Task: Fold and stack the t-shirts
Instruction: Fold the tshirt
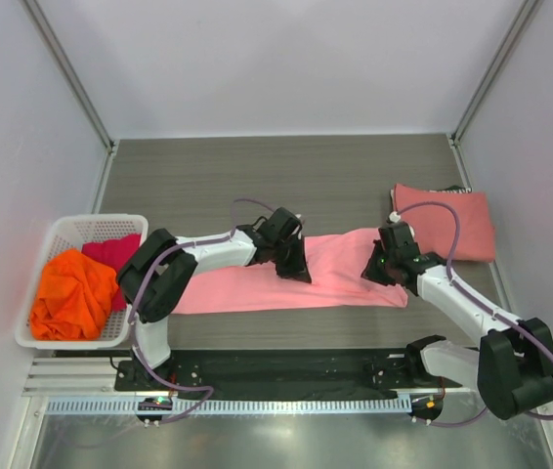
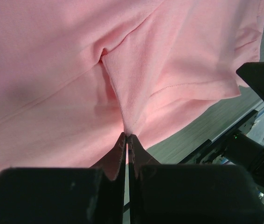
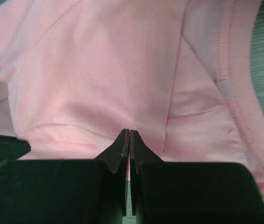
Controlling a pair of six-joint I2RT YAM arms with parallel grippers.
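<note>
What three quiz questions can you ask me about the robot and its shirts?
1. True or false: the orange shirt lies in the white basket.
2. Fill the gap: the folded salmon-red shirt lies on the table nearest the ___ arm.
3. Which shirt does the left pincer pinch? A) the light pink shirt B) the orange shirt C) the salmon-red shirt

Key: 1 true; 2 right; 3 A.
</note>
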